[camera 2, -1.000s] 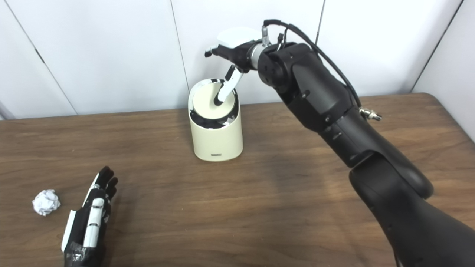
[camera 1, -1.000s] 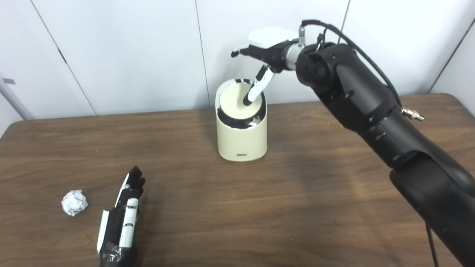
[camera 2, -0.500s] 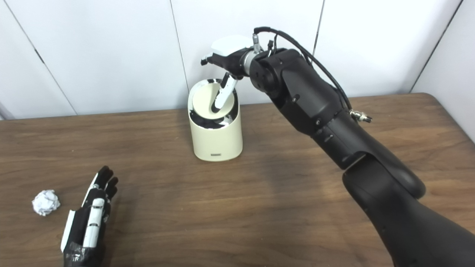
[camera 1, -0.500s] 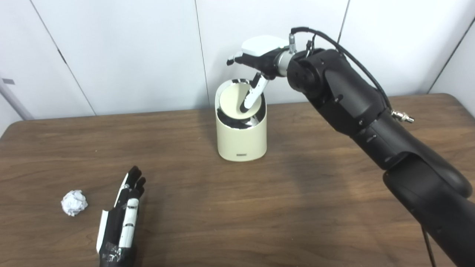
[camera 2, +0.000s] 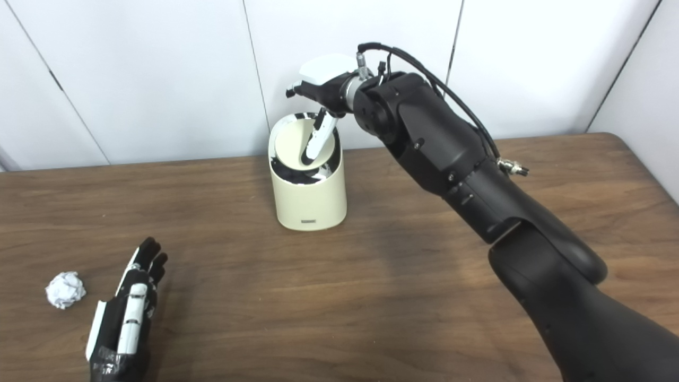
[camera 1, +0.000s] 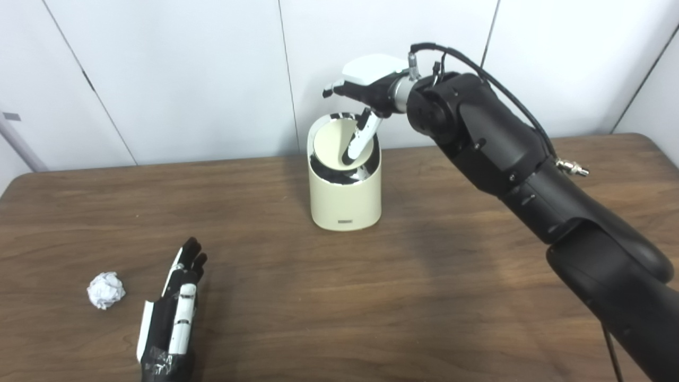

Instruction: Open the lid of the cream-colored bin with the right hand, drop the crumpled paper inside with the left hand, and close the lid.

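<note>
Cream lid tipping under one finger

Right hand [camera 1: 366, 87], fingers spread, has pushed the lid [camera 1: 335, 144] steeper into the bin [camera 1: 346, 196], so it's nearly open; well off from the bin, left hand [camera 1: 172, 318] stands on edge and empty beside the paper [camera 1: 106, 289].

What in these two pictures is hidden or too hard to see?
- Inside of the bin: both views, blocked by its tilted lid and dark shadow.
- Label on the bin front: too small to read.
- Right hand: most fingers hidden behind its white back.
- Left hand: wrist cut off by the bottom edge.
</note>
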